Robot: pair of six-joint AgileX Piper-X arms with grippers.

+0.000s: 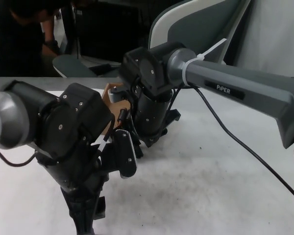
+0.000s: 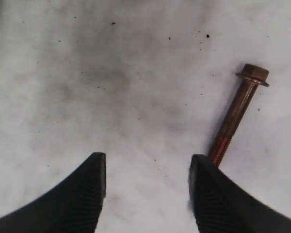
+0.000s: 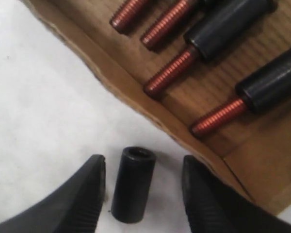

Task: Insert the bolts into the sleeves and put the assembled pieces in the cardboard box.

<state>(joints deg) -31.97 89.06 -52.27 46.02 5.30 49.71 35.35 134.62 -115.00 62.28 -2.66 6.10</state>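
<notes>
A copper-coloured bolt (image 2: 238,112) with a flanged hex head lies on the white bench, its threaded end beside one finger of my open left gripper (image 2: 146,187); nothing is between the fingers. My right gripper (image 3: 143,191) is open and straddles a black sleeve (image 3: 133,184) lying on the bench just outside the cardboard box (image 3: 262,160). Inside the box lie several assembled pieces (image 3: 223,26), black sleeves with copper threads sticking out. In the high view both arms crowd the middle, and a corner of the cardboard box (image 1: 109,96) shows behind them.
The white bench (image 1: 210,186) stretches to the right and front of the arms. A grey chair (image 1: 201,24) stands behind the bench. A black cable (image 1: 245,147) hangs from the long arm across the bench.
</notes>
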